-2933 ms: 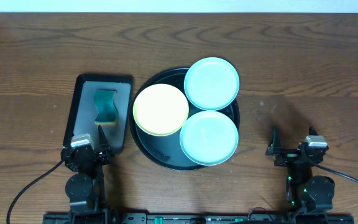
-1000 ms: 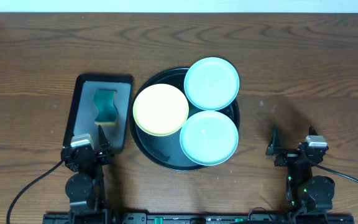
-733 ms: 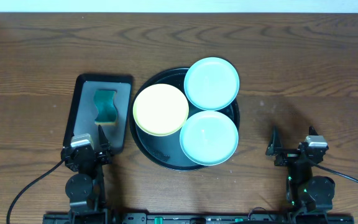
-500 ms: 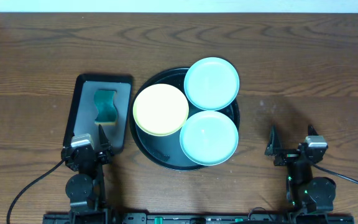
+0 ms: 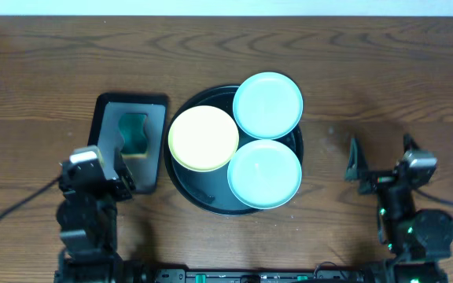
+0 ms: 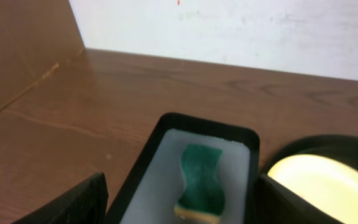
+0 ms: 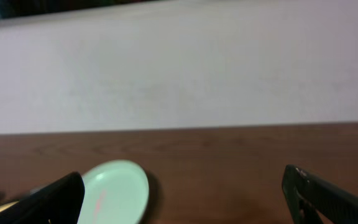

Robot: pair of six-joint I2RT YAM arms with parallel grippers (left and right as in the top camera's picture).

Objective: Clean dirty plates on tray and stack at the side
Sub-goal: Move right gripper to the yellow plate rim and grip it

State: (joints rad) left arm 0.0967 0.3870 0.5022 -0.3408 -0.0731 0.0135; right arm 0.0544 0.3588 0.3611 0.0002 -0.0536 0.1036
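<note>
The round black tray (image 5: 192,185) holds three plates: a pale yellow plate (image 5: 203,138) on the left, one aqua plate (image 5: 267,104) at the back right and a second aqua plate (image 5: 264,174) at the front right. My left gripper (image 5: 110,176) is open and empty, just in front of the grey tray. In the left wrist view my left gripper (image 6: 179,211) has its fingers either side of that tray's near end, with the yellow plate (image 6: 322,186) to the right. My right gripper (image 5: 380,167) is open and empty over bare table, right of the black tray. The right wrist view shows my right gripper (image 7: 185,199) and one aqua plate (image 7: 114,190).
A rectangular grey tray (image 5: 156,141) with a black rim lies left of the black tray and holds a teal sponge (image 5: 134,132). The sponge (image 6: 201,177) and the grey tray's rim (image 6: 207,121) also show in the left wrist view. A white wall stands behind the table.
Both arms have risen from their low rest pose; in the overhead view the left gripper shifted left and back, the right gripper right and back. Plates, tray and sponge have not moved.
</note>
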